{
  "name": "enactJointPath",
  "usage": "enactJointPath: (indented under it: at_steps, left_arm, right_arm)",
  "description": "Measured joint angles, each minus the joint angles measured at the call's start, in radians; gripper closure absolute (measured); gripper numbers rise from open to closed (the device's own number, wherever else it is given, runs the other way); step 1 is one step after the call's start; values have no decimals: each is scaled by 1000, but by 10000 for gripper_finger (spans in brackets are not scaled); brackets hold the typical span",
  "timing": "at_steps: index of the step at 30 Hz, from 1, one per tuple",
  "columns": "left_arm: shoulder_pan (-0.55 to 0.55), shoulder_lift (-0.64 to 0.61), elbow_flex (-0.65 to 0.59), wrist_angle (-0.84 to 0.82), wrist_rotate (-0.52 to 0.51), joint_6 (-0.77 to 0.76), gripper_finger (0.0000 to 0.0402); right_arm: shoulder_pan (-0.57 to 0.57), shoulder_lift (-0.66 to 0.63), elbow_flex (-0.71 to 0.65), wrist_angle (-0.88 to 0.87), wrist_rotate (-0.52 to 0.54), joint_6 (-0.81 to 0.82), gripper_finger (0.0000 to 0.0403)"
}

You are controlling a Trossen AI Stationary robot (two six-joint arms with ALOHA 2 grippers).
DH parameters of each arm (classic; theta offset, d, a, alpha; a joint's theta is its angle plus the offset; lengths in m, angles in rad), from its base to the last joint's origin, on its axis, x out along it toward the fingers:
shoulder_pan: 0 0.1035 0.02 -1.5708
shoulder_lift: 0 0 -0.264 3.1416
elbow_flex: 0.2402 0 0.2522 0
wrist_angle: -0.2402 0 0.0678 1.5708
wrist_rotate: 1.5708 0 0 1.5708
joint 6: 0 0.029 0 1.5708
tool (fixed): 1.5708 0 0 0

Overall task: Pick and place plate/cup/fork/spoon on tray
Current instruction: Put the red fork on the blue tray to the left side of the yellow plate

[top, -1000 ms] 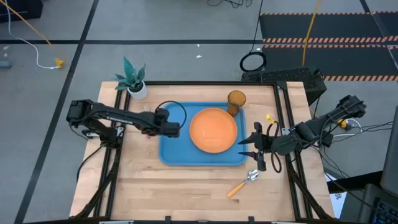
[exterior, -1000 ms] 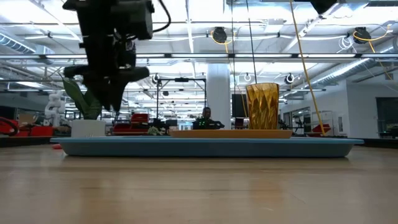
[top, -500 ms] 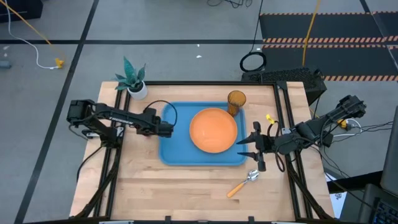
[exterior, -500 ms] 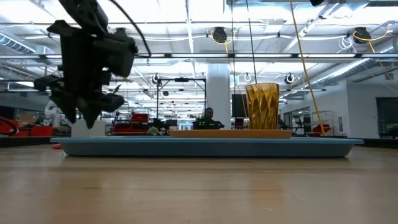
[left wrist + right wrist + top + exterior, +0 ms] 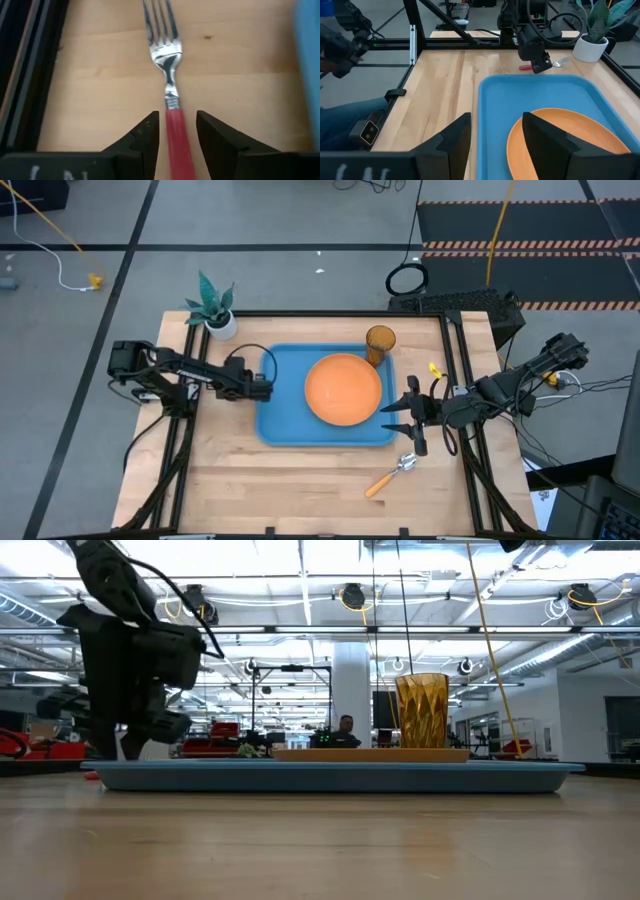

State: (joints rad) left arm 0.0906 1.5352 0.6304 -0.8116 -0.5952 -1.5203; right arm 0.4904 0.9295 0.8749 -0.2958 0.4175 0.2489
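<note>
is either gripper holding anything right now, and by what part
Nothing is clearly held. The left gripper straddles the fork at its red handle near the metal neck, fork lying on the table; whether the fingers press it cannot be told. The right gripper is open and empty.

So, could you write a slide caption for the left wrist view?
Left gripper poised over the wooden table, its fingers straddling the fork's red handle.

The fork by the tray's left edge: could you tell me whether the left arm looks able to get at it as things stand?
Probably yes. The left gripper straddles the fork, its red handle between the open fingers, with the tray to one side and the black frame rail to the other.
</note>
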Motion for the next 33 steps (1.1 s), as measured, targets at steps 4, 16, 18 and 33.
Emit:
enactJointPath:
  at_steps: [4, 16, 18, 33]
  left_arm:
    - [23, 0, -22, 45, -25, 1, 270]
    - [50, -3, -95, 231, -64, 106, 275]
    - [46, -2, -95, 231, -62, 113, 287]
    - [45, -1, -93, 238, -52, 188, 356]
  right_arm:
    - [0, 0, 0, 0, 0, -5, 234]
    - [0, 0, 0, 17, 1, -34, 234]
    - [0, 0, 0, 30, 2, -39, 234]
    - [0, 0, 1, 45, 2, -60, 234]
